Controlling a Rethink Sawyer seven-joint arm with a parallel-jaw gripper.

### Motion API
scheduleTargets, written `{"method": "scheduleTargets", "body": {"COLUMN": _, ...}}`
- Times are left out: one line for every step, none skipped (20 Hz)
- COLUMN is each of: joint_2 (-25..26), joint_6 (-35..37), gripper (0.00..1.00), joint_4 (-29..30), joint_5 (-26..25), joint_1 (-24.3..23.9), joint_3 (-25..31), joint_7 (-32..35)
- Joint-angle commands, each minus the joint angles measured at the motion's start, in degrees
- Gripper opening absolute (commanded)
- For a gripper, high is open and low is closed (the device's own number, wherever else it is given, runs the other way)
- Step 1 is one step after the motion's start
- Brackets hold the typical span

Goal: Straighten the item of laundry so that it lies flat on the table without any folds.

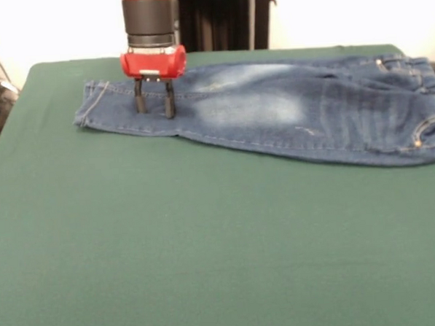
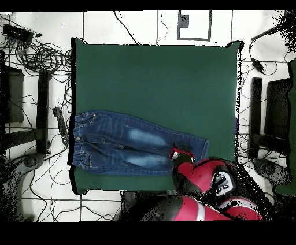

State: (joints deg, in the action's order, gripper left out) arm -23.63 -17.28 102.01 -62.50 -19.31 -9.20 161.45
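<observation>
Jeans lie along the robot's edge of the table, their long axis running parallel to that edge, waistband out at one end and cuffs at the other. The gripper stands upright over the cuff end, jaws fully open and tips down on or just above the denim, nothing held between them; whether they touch cannot be told. Both legs look stacked side by side and mostly smooth. The overhead view shows the arm reaching to the cuff end, so any pull would likely go away from the waistband, along the legs.
</observation>
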Motion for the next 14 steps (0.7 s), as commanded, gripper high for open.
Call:
{"method": "scheduleTargets", "body": {"joint_2": 14.2, "joint_6": 22.6, "gripper": 1.00, "joint_4": -20.3, "joint_5": 0.1, "joint_1": -5.3, "joint_3": 14.0, "joint_7": -14.0}}
{"method": "scheduleTargets", "body": {"joint_2": 13.9, "joint_6": 22.6, "gripper": 1.00, "joint_4": -20.3, "joint_5": 0.2, "joint_1": -4.8, "joint_3": 13.2, "joint_7": -13.6}}
{"method": "scheduleTargets", "body": {"joint_2": 13.7, "joint_6": 22.9, "gripper": 1.00, "joint_4": -20.2, "joint_5": 0.3, "joint_1": -4.5, "joint_3": 12.9, "joint_7": -13.5}}
{"method": "scheduleTargets", "body": {"joint_2": 14.0, "joint_6": 21.2, "gripper": 1.00, "joint_4": -20.8, "joint_5": 0.1, "joint_1": -3.2, "joint_3": 11.3, "joint_7": -12.0}}
{"method": "scheduleTargets", "body": {"joint_2": 14.2, "joint_6": 19.5, "gripper": 1.00, "joint_4": -21.3, "joint_5": 0.0, "joint_1": -2.0, "joint_3": 9.7, "joint_7": -10.6}}
{"method": "scheduleTargets", "body": {"joint_2": 14.5, "joint_6": 17.8, "gripper": 1.00, "joint_4": -21.8, "joint_5": -0.2, "joint_1": -0.7, "joint_3": 8.1, "joint_7": -9.1}}
{"method": "scheduleTargets", "body": {"joint_2": 14.8, "joint_6": 16.0, "gripper": 1.00, "joint_4": -22.4, "joint_5": -0.4, "joint_1": 0.6, "joint_3": 6.6, "joint_7": -7.7}}
{"method": "scheduleTargets", "body": {"joint_2": 15.8, "joint_6": 12.8, "gripper": 1.00, "joint_4": -23.5, "joint_5": 0.8, "joint_1": 2.6, "joint_3": 3.7, "joint_7": -6.6}}
{"method": "scheduleTargets", "body": {"joint_2": 16.8, "joint_6": 9.6, "gripper": 1.00, "joint_4": -24.6, "joint_5": 2.0, "joint_1": 4.5, "joint_3": 0.8, "joint_7": -5.5}}
{"method": "scheduleTargets", "body": {"joint_2": 17.5, "joint_6": 7.3, "gripper": 1.00, "joint_4": -25.2, "joint_5": 3.7, "joint_1": 5.7, "joint_3": -1.3, "joint_7": -5.9}}
{"method": "scheduleTargets", "body": {"joint_2": 18.2, "joint_6": 5.1, "gripper": 1.00, "joint_4": -25.7, "joint_5": 5.5, "joint_1": 7.0, "joint_3": -3.5, "joint_7": -6.2}}
{"method": "scheduleTargets", "body": {"joint_2": 18.5, "joint_6": 4.1, "gripper": 1.00, "joint_4": -25.9, "joint_5": 6.5, "joint_1": 7.6, "joint_3": -4.7, "joint_7": -6.5}}
{"method": "scheduleTargets", "body": {"joint_2": 18.8, "joint_6": 3.2, "gripper": 1.00, "joint_4": -26.0, "joint_5": 7.6, "joint_1": 8.3, "joint_3": -5.9, "joint_7": -6.7}}
{"method": "scheduleTargets", "body": {"joint_2": 18.5, "joint_6": 3.6, "gripper": 1.00, "joint_4": -25.9, "joint_5": 7.1, "joint_1": 8.2, "joint_3": -5.8, "joint_7": -6.6}}
